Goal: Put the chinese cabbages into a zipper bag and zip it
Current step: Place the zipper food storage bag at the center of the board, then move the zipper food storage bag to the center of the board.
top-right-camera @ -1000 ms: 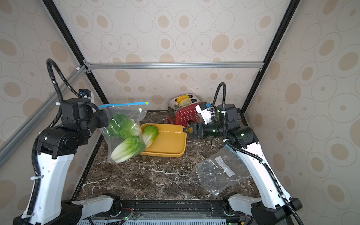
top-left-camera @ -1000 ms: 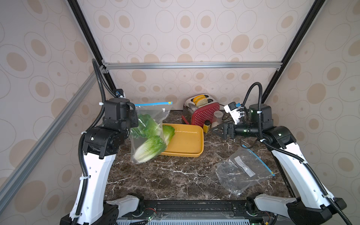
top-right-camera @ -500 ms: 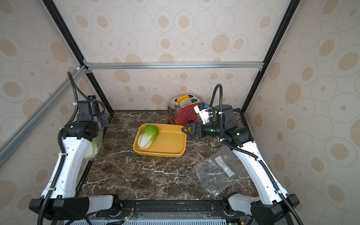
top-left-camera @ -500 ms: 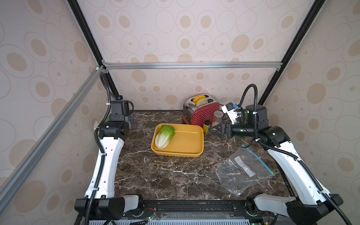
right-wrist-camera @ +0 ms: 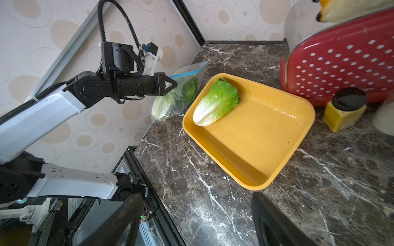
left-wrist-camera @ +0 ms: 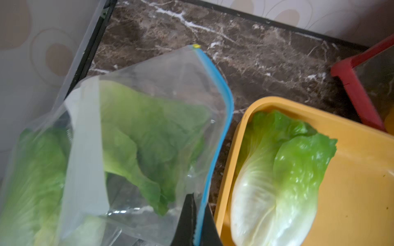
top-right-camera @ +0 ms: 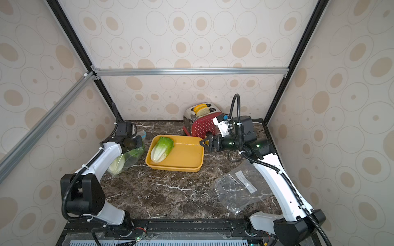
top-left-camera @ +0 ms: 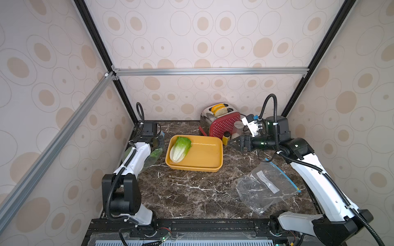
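At the table's (top-left-camera: 191, 191) left edge, the left jaws clench the zip strip (left-wrist-camera: 221, 119) of the zipper bag (left-wrist-camera: 170, 70) holding two chinese cabbages (left-wrist-camera: 149, 132); a third cabbage (top-left-camera: 180, 149) lies in the yellow tray (top-left-camera: 204, 157). The right jaws gape empty near it.

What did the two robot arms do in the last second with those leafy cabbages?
The left gripper, shut on the clear blue-zippered plastic bag of cabbages throughout, swung it down from mid-air to the left edge of the marble table. The open right gripper, the lone green-and-white cabbage in the yellow plastic tray and the empty clear bag stayed roughly put.
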Tool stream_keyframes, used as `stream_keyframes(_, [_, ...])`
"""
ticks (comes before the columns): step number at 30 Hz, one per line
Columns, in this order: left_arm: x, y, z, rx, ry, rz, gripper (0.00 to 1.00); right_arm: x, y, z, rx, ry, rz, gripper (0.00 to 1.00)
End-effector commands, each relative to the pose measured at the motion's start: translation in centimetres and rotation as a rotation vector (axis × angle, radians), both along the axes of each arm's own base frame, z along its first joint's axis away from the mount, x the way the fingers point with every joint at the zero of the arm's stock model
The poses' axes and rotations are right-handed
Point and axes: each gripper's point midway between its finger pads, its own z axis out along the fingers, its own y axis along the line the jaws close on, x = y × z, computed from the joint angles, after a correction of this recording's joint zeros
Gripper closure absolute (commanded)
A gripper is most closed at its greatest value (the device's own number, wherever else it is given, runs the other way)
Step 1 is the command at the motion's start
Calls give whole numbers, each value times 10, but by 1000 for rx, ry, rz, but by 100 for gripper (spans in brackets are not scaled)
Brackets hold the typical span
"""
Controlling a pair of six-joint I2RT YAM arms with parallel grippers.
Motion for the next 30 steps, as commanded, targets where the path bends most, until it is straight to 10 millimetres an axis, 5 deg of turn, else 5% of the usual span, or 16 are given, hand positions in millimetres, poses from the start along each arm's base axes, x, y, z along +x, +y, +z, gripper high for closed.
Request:
stream_keyframes(1, [26, -22, 15, -35, -71, -13, 100, 7, -23, -26, -112, 73, -130, 15])
stream_keyframes(4, [32, -27, 1, -59, -33, -23, 100, 6, -46, -42, -207, 128, -231, 11])
stream_keyframes(5, [32, -29, 1, -65, -29, -28, 96, 4, -55, -47, -238, 152, -268, 10])
stream_keyframes(6, [33, -31, 4, -72, -30, -37, 79, 1, -66, -52, -272, 184, -316, 8])
stream_keyframes(13, [14, -37, 61, -130, -131, -57, 35, -24, -164, -91, -419, 387, -716, 0])
stream_keyframes(18, [-20, -65, 86, -270, -173, -98, 27, -41, -208, -138, -420, 539, -897, 0])
stream_keyframes(25, [-94, -144, 99, -398, -179, -225, 26, -53, -203, -200, -331, 708, -905, 0])
stream_keyframes(30, [-140, -223, 99, -476, -161, -362, 27, -53, -189, -229, -285, 787, -863, 0])
